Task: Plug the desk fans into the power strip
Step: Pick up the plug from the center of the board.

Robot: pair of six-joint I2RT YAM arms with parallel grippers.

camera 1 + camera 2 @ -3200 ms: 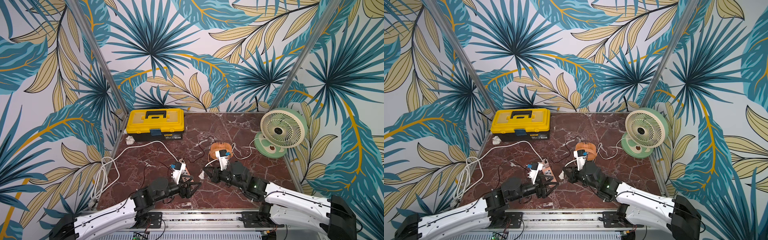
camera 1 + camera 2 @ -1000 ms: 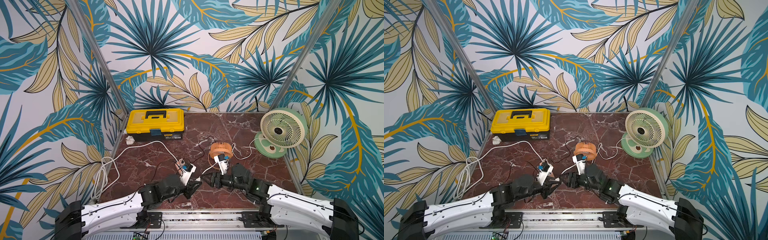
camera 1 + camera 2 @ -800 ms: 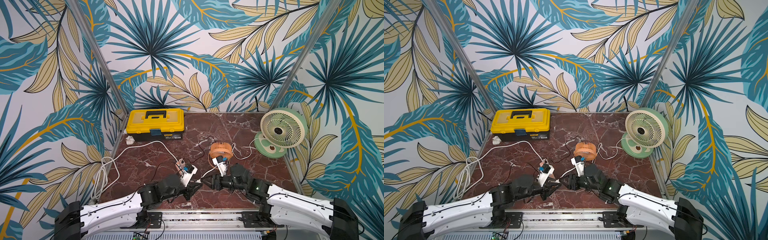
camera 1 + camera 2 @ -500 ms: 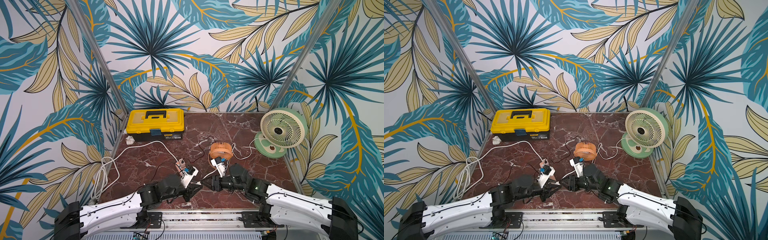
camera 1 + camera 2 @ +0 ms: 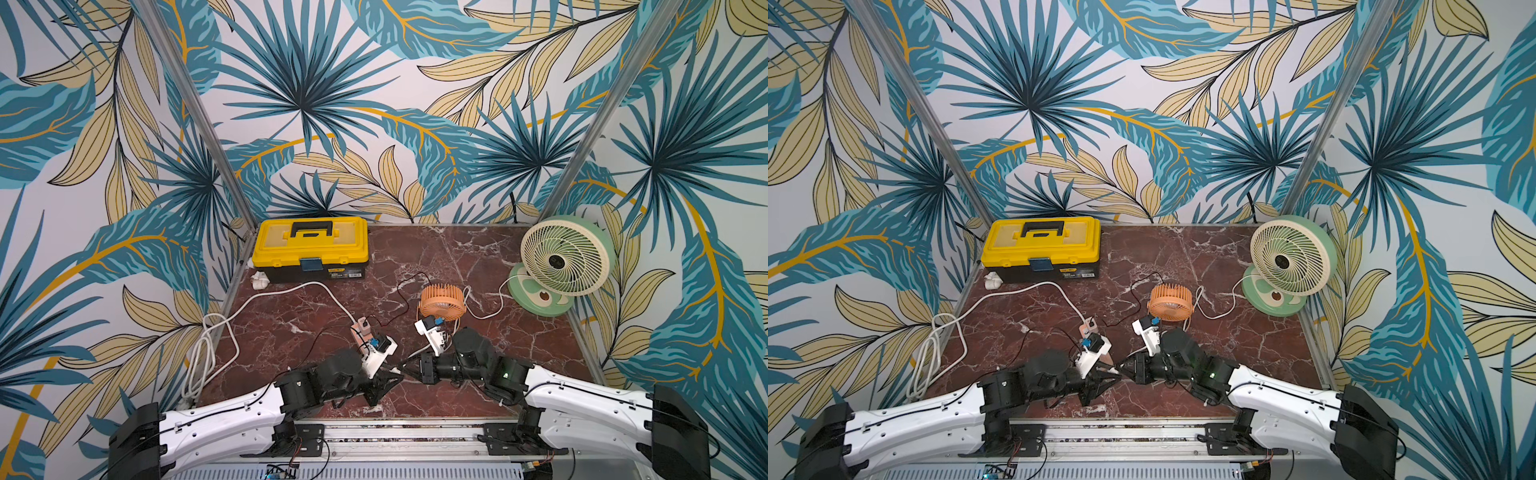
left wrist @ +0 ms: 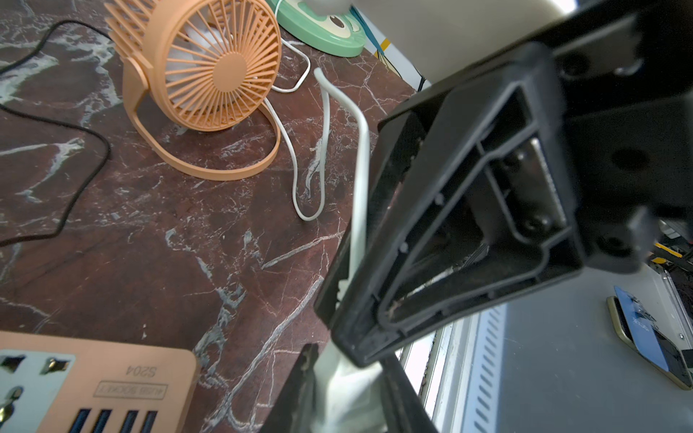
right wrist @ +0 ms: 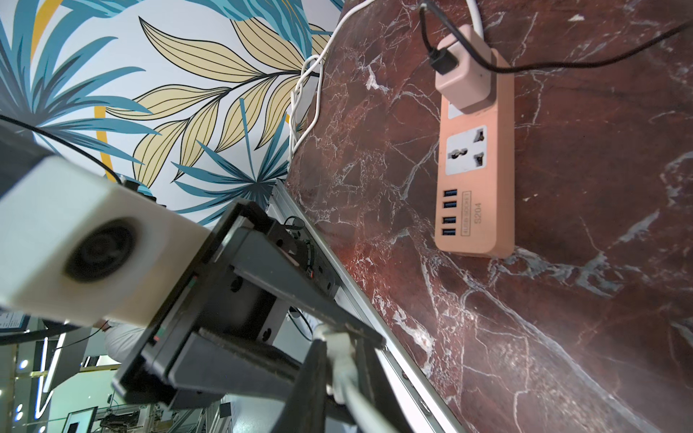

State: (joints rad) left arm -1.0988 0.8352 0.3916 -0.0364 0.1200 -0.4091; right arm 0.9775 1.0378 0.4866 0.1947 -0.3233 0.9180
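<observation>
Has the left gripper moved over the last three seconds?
Yes. The left gripper has moved slightly toward the robot, staying beside the right gripper, near the front rail.

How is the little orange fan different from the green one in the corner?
The orange fan is smaller and all orange; the green fan is larger, with a cream grille. The orange fan stands centrally, the green fan in a far corner. Both stand upright, round-faced.
</observation>
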